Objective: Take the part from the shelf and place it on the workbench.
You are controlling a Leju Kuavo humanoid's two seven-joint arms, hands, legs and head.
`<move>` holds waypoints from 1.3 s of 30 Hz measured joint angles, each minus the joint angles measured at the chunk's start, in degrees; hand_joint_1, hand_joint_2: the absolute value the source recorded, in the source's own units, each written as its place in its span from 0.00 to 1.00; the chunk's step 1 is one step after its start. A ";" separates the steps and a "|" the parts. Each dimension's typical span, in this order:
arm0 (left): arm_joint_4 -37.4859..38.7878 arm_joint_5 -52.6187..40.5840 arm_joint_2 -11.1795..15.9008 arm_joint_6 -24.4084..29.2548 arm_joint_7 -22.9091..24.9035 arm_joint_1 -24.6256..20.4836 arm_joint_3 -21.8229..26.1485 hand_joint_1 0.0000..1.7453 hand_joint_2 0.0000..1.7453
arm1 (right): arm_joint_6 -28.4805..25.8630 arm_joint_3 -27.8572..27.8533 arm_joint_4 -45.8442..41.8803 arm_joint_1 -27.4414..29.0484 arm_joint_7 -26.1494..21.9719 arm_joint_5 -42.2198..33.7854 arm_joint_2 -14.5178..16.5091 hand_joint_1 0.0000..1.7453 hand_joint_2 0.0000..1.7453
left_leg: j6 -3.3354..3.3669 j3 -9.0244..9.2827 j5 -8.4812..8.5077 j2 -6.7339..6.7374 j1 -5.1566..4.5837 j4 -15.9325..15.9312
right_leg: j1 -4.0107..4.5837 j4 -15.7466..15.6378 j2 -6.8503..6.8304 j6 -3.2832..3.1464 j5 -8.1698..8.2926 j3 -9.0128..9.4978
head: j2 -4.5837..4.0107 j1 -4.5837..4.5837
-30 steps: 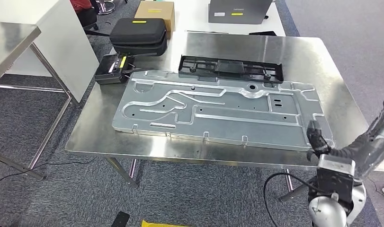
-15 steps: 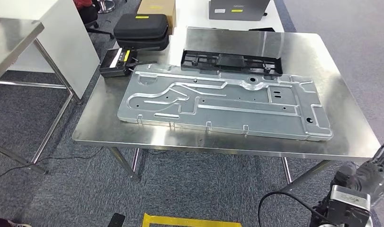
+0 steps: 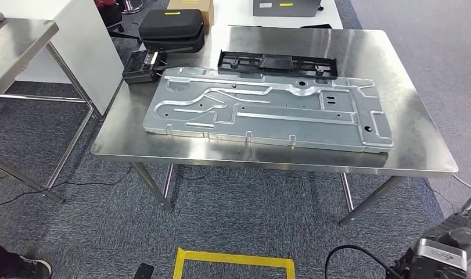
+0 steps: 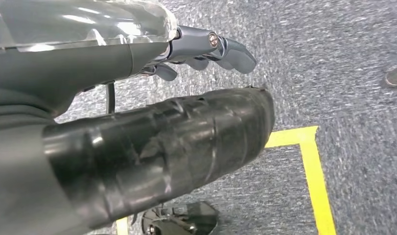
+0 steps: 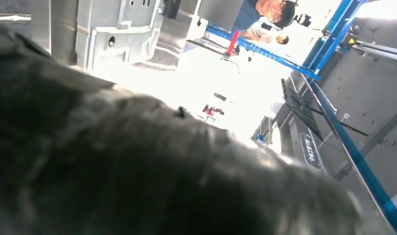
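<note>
A steel table [image 3: 419, 154] stands on grey carpet, with a black case [image 3: 172, 28] at its far left corner. A large metal panel [image 3: 268, 113], seemingly the part, lies flat across the tabletop, a black plastic tray [image 3: 277, 63] just behind it. The left hand [image 4: 206, 49] hangs over the floor, fingers [image 4: 235, 51] loosely curled, holding nothing. The right hand's [image 5: 137, 166] fingers cannot be made out. Placement looks done.
</note>
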 joint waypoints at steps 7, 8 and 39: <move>0.01 0.03 -0.01 -0.01 -0.17 0.06 0.27 0.00 0.00 | 0.03 -1.08 -0.15 1.24 -0.15 -0.28 0.32 0.00 0.00 | 2.27 -1.72 2.32 0.69 0.27 -2.18 | -0.35 7.22 0.35 2.07 -6.53 -2.70 | 0.00 0.08; 0.01 0.03 -0.01 -0.02 -0.21 0.07 0.28 0.00 0.00 | 0.07 -1.20 -0.14 1.43 -0.15 -0.33 0.33 0.00 0.00 | 2.41 -2.41 2.76 0.76 0.23 -2.04 | -0.46 10.76 0.35 2.28 -8.76 -3.56 | 0.00 0.08; 0.01 0.51 -0.27 -0.03 0.22 0.40 1.25 0.00 0.00 | 17.75 -46.31 67.91 -7.04 -0.22 13.41 9.94 0.00 0.00 | 2.80 -2.45 2.64 0.54 0.07 -2.04 | -0.46 11.84 0.17 2.84 -9.41 -4.10 | -0.01 0.00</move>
